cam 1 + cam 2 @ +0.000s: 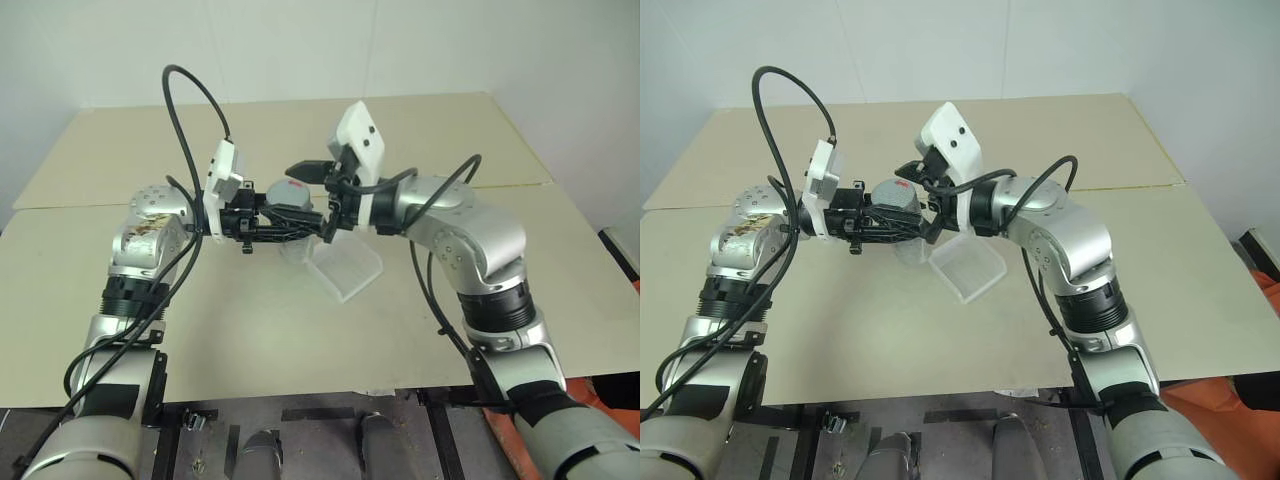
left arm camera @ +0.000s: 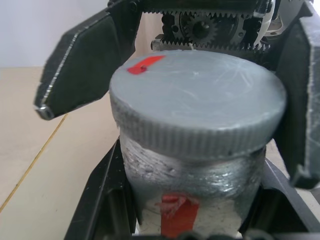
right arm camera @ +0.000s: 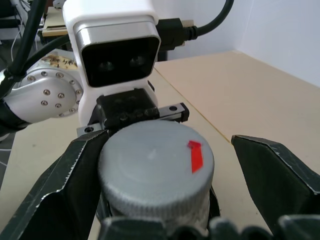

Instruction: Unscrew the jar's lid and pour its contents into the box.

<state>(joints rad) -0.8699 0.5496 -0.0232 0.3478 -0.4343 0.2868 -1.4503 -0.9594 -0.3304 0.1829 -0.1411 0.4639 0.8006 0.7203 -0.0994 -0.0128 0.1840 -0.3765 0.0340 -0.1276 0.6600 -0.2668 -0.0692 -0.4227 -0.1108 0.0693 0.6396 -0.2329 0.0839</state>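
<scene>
Currently left gripper (image 1: 285,228) clamps silvery label-banded jar (image 2: 192,200); right gripper (image 3: 165,165) spread wide around ribbed grey lid (image 2: 197,107). Off-centre closing risks slipping.

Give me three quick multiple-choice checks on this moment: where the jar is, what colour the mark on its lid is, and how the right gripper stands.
1. Where is the jar?
A. Lying on the table
B. Held in the left gripper above the table
C. Standing in the box

2. What colour is the mark on the lid?
A. Red
B. Blue
C. Green

3. How is the right gripper?
A. Shut on the lid
B. Shut on the box
C. Open around the lid

Answers:
1 B, the left fingers clamp the jar's body in mid-air, beside the box.
2 A, a red patch shows on the grey top.
3 C, one finger is at the lid's edge; a gap separates the other.
</scene>
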